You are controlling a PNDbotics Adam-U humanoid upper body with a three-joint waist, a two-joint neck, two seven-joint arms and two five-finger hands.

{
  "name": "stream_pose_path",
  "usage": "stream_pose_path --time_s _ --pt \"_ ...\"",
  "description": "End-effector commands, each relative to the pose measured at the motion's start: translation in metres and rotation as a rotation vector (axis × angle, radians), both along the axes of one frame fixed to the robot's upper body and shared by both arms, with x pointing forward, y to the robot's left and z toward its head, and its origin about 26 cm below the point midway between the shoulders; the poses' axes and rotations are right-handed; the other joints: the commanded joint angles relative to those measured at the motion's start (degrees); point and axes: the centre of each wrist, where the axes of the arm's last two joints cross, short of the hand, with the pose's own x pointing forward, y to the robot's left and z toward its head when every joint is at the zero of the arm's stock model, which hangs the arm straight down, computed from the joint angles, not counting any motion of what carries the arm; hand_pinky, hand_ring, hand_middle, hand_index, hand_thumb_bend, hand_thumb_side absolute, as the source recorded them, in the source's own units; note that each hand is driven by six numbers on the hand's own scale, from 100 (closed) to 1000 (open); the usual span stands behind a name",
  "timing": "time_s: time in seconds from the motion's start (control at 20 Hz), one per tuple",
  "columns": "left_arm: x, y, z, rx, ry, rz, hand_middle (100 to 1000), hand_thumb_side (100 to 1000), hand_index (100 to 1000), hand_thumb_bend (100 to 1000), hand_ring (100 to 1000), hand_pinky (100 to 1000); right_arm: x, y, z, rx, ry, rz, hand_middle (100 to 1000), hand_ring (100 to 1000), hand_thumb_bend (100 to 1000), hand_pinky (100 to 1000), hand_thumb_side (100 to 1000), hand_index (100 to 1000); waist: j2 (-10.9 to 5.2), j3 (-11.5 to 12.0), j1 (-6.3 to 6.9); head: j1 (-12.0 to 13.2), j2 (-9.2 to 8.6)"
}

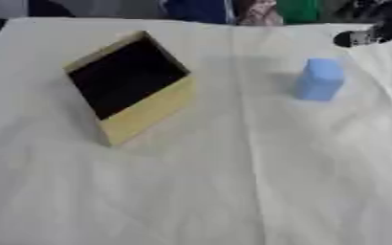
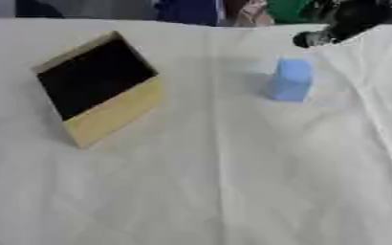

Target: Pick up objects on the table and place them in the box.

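A light blue block [image 1: 320, 79] stands upright on the white cloth at the right. A yellow box [image 1: 149, 112] with a dark open inside lies tilted at the left, its opening facing up. My right hand [image 2: 343, 25] comes in from the upper right corner, black with a silver tip, above and behind the blue block and apart from it. I cannot make out how its fingers stand. My left hand shows in neither view.
A white cloth [image 1: 233, 182] with folds covers the whole table. Coloured shapes, blue and green, stand beyond the far edge [image 1: 208, 12].
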Motion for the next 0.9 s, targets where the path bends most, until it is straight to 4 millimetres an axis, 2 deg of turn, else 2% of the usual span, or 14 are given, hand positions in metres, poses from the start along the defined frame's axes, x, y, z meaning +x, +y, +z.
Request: stream_pose_path --time_s 0.05,0.2,0.6,0.75,0.9 --pt "-0.003 0.0 0.011 0.041 -0.028 0.0 628 926 867 100 609 674 -0.002 -0.004 0.013 -0.065 -0.048 -0.017 1000 999 491 953 802 1000 -0.91 0.09 0.13 0.12 -0.68" --pt "-0.003 0.0 0.011 0.041 -0.028 -0.001 628 921 867 100 609 674 0.004 -0.006 0.008 -0.11 -0.045 -0.034 1000 1000 511 977 749 1000 -0.84 0.15 0.17 0.11 -0.96" --pt "-0.003 0.0 0.012 0.043 -0.031 -0.003 627 910 868 100 609 674 0.014 -0.007 0.001 -0.155 -0.026 -0.036 1000 1000 448 1000 620 1000 -0.91 0.23 0.2 0.11 -1.14" --pt "-0.003 0.0 0.012 0.045 -0.032 -0.003 627 902 868 100 609 674 0.016 -0.006 -0.002 -0.16 -0.017 -0.034 1000 1000 367 994 517 1000 -0.97 0.28 0.2 0.11 -1.2" --pt "-0.003 0.0 0.013 0.046 -0.034 -0.003 626 896 867 100 609 674 0.018 -0.005 -0.004 -0.143 -0.008 -0.035 1000 996 334 979 473 1000 -0.98 0.36 0.25 0.13 -1.32"
